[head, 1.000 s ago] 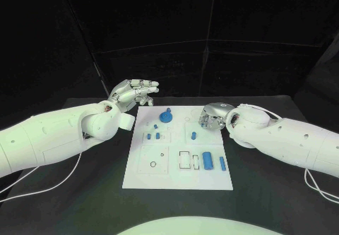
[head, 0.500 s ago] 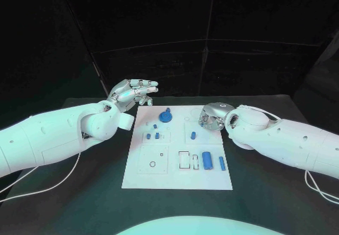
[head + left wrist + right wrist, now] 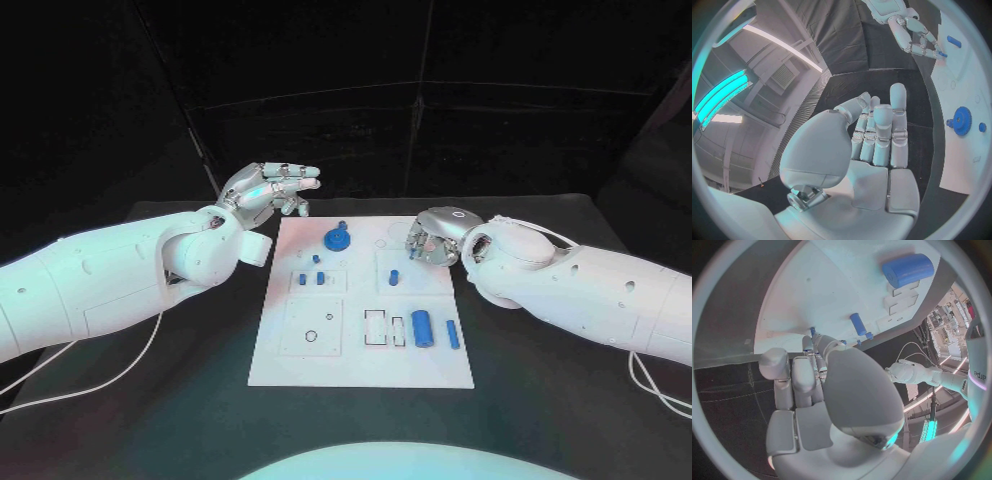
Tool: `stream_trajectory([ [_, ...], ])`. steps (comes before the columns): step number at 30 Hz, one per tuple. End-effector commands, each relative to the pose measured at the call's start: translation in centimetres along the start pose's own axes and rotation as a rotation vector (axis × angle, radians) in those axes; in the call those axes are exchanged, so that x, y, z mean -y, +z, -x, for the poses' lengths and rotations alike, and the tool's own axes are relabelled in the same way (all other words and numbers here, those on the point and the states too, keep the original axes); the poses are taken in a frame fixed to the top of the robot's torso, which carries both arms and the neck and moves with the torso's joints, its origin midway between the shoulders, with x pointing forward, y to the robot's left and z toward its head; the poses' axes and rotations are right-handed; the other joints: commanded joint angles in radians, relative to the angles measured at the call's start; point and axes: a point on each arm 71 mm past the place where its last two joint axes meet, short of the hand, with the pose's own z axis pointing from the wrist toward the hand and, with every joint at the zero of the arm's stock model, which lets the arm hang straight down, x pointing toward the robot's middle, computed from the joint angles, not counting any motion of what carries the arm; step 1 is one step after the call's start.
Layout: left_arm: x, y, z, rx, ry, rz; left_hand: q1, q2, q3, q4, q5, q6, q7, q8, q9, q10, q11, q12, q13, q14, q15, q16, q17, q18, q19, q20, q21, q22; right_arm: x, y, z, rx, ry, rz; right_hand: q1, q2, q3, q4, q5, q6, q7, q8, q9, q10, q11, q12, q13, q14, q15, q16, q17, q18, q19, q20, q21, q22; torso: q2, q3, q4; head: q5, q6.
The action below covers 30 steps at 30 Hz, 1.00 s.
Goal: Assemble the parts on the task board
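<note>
The white task board [image 3: 361,355] lies mid-table. On it are a blue gear [image 3: 339,238], a short blue peg [image 3: 392,277], two small pegs [image 3: 312,277], a thick blue cylinder [image 3: 423,327] and a thin pin [image 3: 453,334]. My right hand [image 3: 433,238] hangs over the board's far right corner with its fingers pointing down. It pinches a small blue part [image 3: 941,53] at its fingertips, close to the board [image 3: 817,290]. My left hand [image 3: 268,188] is raised off the board's far left corner, fingers [image 3: 879,135] apart and holding nothing.
Black table [image 3: 173,400] surrounds the board. Both white forearms flank the board's long sides. Rectangular cut-outs [image 3: 378,327] sit beside the thick cylinder [image 3: 907,270]. The gear [image 3: 962,120] lies nearest my left hand.
</note>
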Motion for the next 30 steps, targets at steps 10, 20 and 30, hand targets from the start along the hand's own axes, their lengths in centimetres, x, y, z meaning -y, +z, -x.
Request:
stream_trajectory([
  [10, 0.2, -0.1, 0.3, -0.004, 0.002, -0.003, 0.009, 0.003, 0.001, -0.008, 0.006, -0.007, 0.003, 0.007, -0.002, -0.009, 0.001, 0.007, 0.001, -0.007, 0.002, -0.008, -0.003, 0.014, -0.007, -0.002, -0.004, -0.002, -0.3, -2.1, 1.2, 0.086, 0.046, 0.025, -0.015, -0.001, 0.008, -0.005, -0.012, 0.008, -0.001, -0.006, 0.002, -0.001, 0.005, -0.007, -0.001, 0.021, -0.007, 0.005, -0.001, -0.013, 0.001, -0.005, 0.007, 0.005, 0.000, -0.0001, -0.0008, 0.002, 0.000],
  [20, 0.2, -0.1, 0.6, -0.002, 0.003, -0.004, 0.010, 0.003, 0.001, -0.008, 0.007, -0.007, 0.004, 0.007, -0.002, -0.010, 0.001, 0.008, 0.001, -0.007, 0.002, -0.008, -0.003, 0.013, -0.007, -0.002, -0.004, -0.002, -4.2, -4.2, 2.8, 0.193, 0.152, 0.170, -0.018, -0.002, 0.020, -0.020, 0.004, 0.008, -0.001, -0.008, 0.002, -0.001, 0.005, -0.009, 0.000, 0.022, -0.008, 0.010, 0.004, -0.015, 0.006, -0.006, 0.015, 0.017, 0.001, -0.0012, 0.0024, 0.010, 0.004],
  [30, 0.2, -0.1, 0.5, -0.005, 0.001, -0.004, 0.010, 0.003, 0.001, -0.008, 0.007, -0.007, 0.004, 0.007, -0.002, -0.010, 0.001, 0.008, 0.001, -0.007, 0.002, -0.008, -0.003, 0.013, -0.007, -0.002, -0.004, -0.002, -8.0, -4.0, 2.8, 0.175, 0.190, 0.265, -0.021, -0.003, 0.021, -0.022, 0.004, 0.007, 0.000, -0.008, 0.002, -0.002, 0.005, -0.010, 0.000, 0.022, -0.008, 0.011, 0.004, -0.015, 0.006, -0.006, 0.015, 0.017, 0.000, -0.0041, 0.0015, 0.043, 0.000],
])
